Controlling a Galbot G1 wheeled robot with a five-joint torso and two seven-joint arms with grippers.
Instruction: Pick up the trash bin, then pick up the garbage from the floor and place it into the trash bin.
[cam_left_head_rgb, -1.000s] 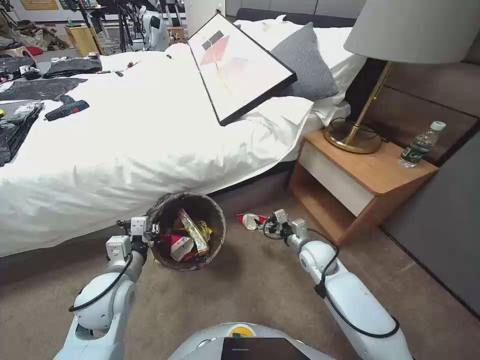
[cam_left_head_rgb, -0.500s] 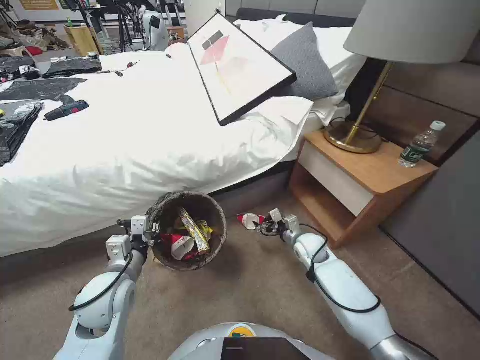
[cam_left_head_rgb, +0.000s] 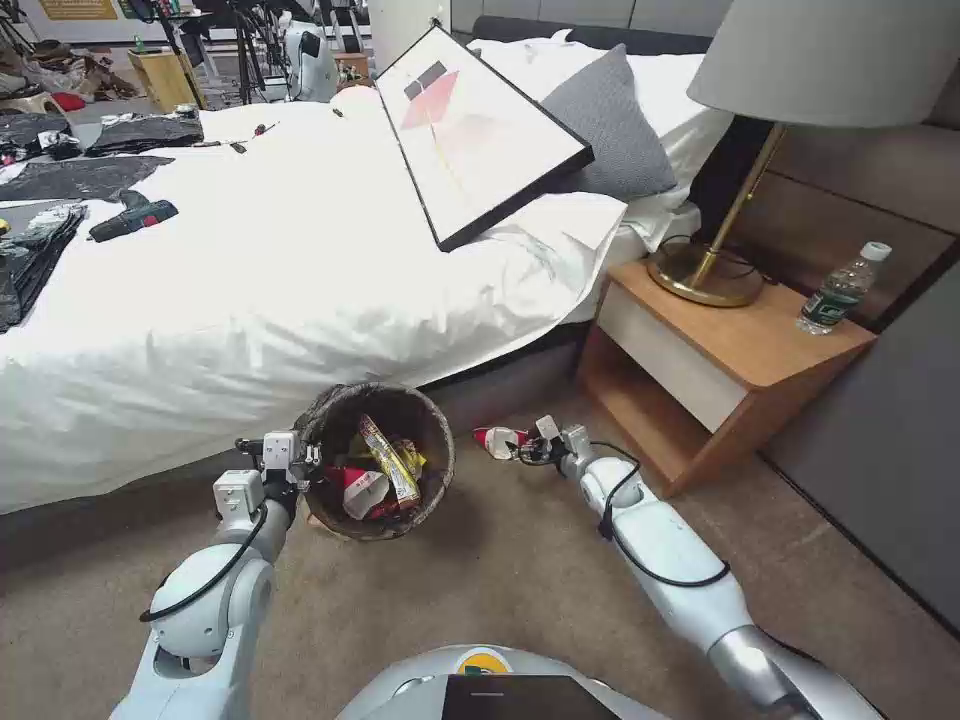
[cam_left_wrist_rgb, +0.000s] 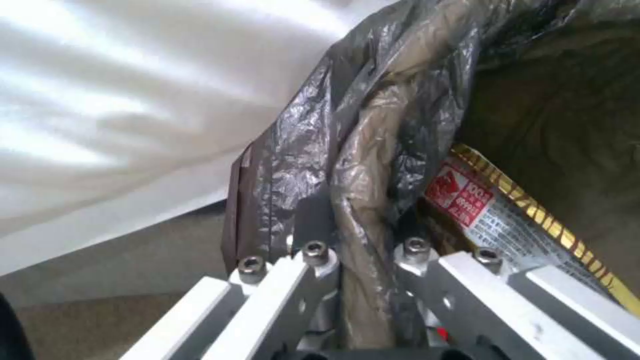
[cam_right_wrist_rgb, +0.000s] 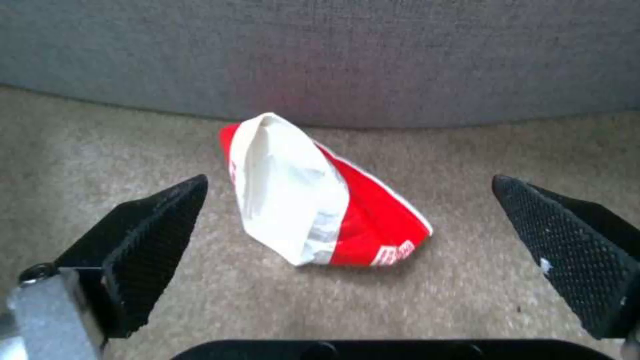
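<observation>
"100" in a red patch on the snack wrapper (cam_left_wrist_rgb: 527, 220); other print unreadable.

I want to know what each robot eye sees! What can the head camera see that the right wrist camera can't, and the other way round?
Head view alone: the left gripper pinching the trash bin rim, wrappers inside, the bed, nightstand and lamp.

Right wrist view alone: the right gripper fingers spread wide on either side of the cup.

Both: the crushed red-and-white paper cup lying on the carpet, untouched.
</observation>
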